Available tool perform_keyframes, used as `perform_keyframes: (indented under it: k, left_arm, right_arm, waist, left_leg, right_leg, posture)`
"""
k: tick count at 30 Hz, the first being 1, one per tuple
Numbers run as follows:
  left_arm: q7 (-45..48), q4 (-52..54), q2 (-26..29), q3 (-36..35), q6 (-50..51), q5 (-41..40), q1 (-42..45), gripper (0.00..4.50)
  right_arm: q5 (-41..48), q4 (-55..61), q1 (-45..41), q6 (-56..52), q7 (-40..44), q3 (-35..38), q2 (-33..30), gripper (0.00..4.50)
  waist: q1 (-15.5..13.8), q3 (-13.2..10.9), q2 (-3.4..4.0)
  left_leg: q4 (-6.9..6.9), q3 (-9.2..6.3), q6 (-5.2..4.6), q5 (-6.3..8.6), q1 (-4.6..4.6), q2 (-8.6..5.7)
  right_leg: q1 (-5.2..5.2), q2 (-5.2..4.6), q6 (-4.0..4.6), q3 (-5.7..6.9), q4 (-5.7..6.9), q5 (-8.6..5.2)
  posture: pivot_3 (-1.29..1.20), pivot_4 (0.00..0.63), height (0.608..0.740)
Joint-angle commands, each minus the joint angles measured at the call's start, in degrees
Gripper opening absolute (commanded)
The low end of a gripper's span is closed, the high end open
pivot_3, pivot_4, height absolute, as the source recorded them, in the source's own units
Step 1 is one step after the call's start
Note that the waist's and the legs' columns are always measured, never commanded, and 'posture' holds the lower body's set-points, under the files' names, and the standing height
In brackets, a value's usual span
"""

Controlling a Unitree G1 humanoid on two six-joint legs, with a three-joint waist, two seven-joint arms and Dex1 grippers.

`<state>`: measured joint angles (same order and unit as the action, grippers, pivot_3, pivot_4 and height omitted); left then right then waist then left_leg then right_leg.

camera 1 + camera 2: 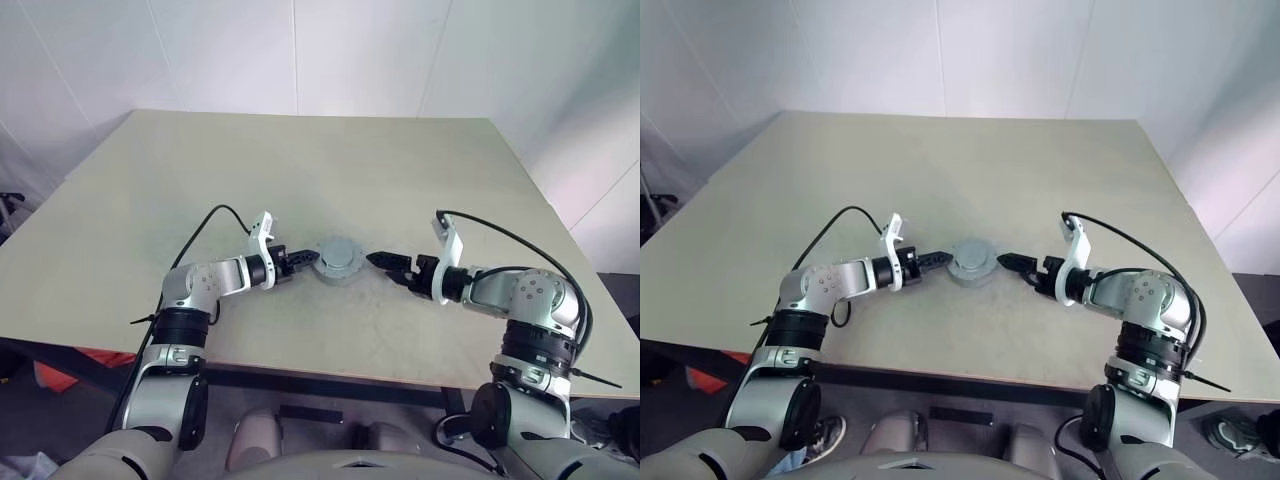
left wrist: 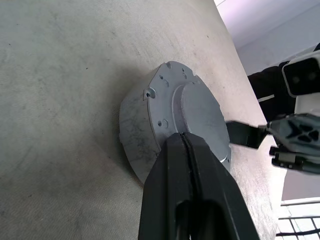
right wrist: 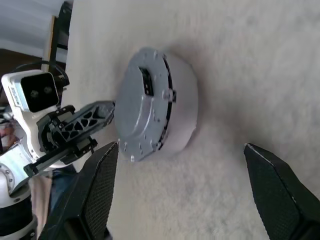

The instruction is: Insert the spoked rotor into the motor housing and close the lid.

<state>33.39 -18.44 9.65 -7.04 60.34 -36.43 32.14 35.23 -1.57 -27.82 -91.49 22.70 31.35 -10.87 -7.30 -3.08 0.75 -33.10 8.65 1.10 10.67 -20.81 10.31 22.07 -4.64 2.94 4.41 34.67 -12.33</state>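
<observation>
While the closed left gripper [image 1: 308,259] touches the lidded motor housing [image 1: 338,262] on the table [image 1: 400,170], the right gripper [image 1: 383,260] stands open beside it.

Lid [image 2: 192,107] on motor housing [image 3: 182,107]; apparently seated; mid-table, flat

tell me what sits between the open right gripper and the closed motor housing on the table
Nothing: bare table separates the right gripper from the motor housing, as the left eye view shows.
</observation>
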Motion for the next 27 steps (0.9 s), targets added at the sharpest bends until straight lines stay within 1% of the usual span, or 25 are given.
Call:
perform_keyframes:
  k: [1, 2, 4, 8, 13, 19, 26, 27]
  left_arm:
    - [-0.2, 1.5, -0.1, 0.2, -0.5, 0.1, 0.5, 0.0]
    - [-0.2, 1.5, -0.1, 0.2, -0.7, 0.3, 0.6, 0.0]
    - [-0.2, 1.4, 0.2, 0.3, -0.9, 0.5, 0.7, 0.0]
    - [0.0, 0.8, 0.3, 0.3, -1.4, 1.0, 0.9, 0.0]
    - [-0.2, 0.6, 0.2, 0.3, -2.3, 1.7, 1.2, 0.0]
    - [-0.4, 1.5, 0.5, 0.0, -2.3, 1.8, 0.5, 0.0]
    - [-0.8, 2.5, 0.6, -0.2, -2.3, 1.8, -0.6, 0.0]
    - [-0.9, 2.6, 0.6, -0.2, -2.3, 1.8, -0.6, 0.0]
  right_arm:
    - [2.2, 0.4, 0.6, -1.0, -3.1, 0.1, 3.3, 4.49]
    - [2.4, 0.3, 0.7, -1.0, -3.8, -0.1, 4.3, 4.49]
    - [3.1, 0.5, 0.3, -1.0, -4.9, -0.4, 6.1, 4.49]
    - [2.7, -0.8, -3.0, -1.0, -6.2, 0.6, 10.5, 4.49]
    - [1.4, -4.5, -6.0, 1.3, -7.0, -0.1, 14.7, 4.49]
    - [0.3, -9.1, -7.6, 7.2, -7.3, -2.4, 15.8, 4.49]
    - [-4.0, -14.7, -8.8, 20.0, -11.0, -5.6, 16.5, 4.49]
    - [-4.1, -15.0, -8.7, 20.9, -11.5, -5.7, 16.5, 4.09]
  waist:
    - [0.1, 0.0, 0.0]
    - [0.1, 0.0, -0.01]
    - [0.2, 0.0, -0.02]
    - [0.4, 0.0, -0.01]
    - [0.2, 0.0, 0.0]
    - [0.4, 0.0, 0.0]
    - [0.6, 0.0, 0.0]
    - [0.6, 0.0, 0.0]
  left_leg:
    - [0.01, 0.0, 0.01, 0.0, 0.04, 0.0]
    - [0.02, 0.01, 0.02, -0.01, 0.12, 0.01]
    - [0.12, 0.02, 0.09, -0.05, 0.27, 0.01]
    - [0.48, 0.07, 0.35, -0.2, 0.62, 0.02]
    - [0.78, 0.06, 0.52, -0.32, 0.63, 0.01]
    - [0.82, 0.07, 0.53, -0.33, 0.65, 0.04]
    - [0.89, 0.08, 0.84, -0.51, 0.8, 0.15]
    - [0.9, 0.08, 0.91, -0.55, 0.82, 0.14]
  right_leg:
    - [-0.02, 0.0, -0.04, -0.01, 0.0, -0.02]
    - [-0.07, 0.0, -0.26, -0.02, -0.01, -0.15]
    - [-0.13, 0.01, -0.39, -0.05, -0.01, -0.22]
    - [-0.19, 0.09, -0.42, -0.15, -0.01, -0.25]
    - [-0.1, 0.12, -0.38, -0.15, -0.03, -0.27]
    - [-0.08, 0.16, -0.37, -0.16, -0.04, -0.28]
    - [-0.1, 0.21, -0.37, -0.17, -0.03, -0.28]
    - [-0.1, 0.21, -0.37, -0.17, -0.05, -0.28]
  posture:
    - [0.0, 0.0, 0.74]
    - [0.0, 0.0, 0.74]
    - [0.0, 0.0, 0.74]
    - [0.0, 0.0, 0.74]
    - [0.0, 0.0, 0.74]
    - [0.0, 0.0, 0.74]
    - [0.0, 0.0, 0.74]
    - [0.0, 0.0, 0.74]
